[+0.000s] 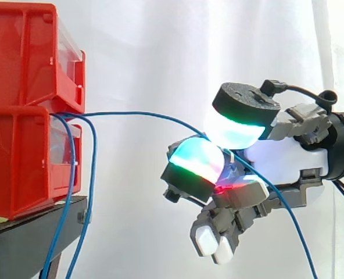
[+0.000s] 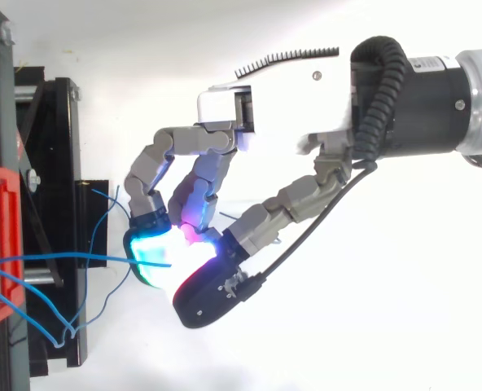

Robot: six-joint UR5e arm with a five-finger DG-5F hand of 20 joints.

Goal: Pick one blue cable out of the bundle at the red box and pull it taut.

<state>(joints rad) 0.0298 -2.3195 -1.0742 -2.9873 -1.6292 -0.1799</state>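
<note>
My hand (image 1: 282, 156) pinches one cable (image 1: 143, 114) between curled pads (image 1: 198, 160), well out from the box (image 1: 21, 163). It looks thin, limp and probably slippery, so I'd grip firmly here, mid-span.

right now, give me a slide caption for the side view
The hand pinches one blue cable spanning in a shallow arc from the stacked red bins; other blue cables hang loose.

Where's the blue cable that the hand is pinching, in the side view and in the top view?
Side view: the blue cable arcs from the red bins at left to the hand, centre-right.
Top view: the blue cable runs level from the left edge to the hand, lower left.
Shared landmark: the red bins.
</note>
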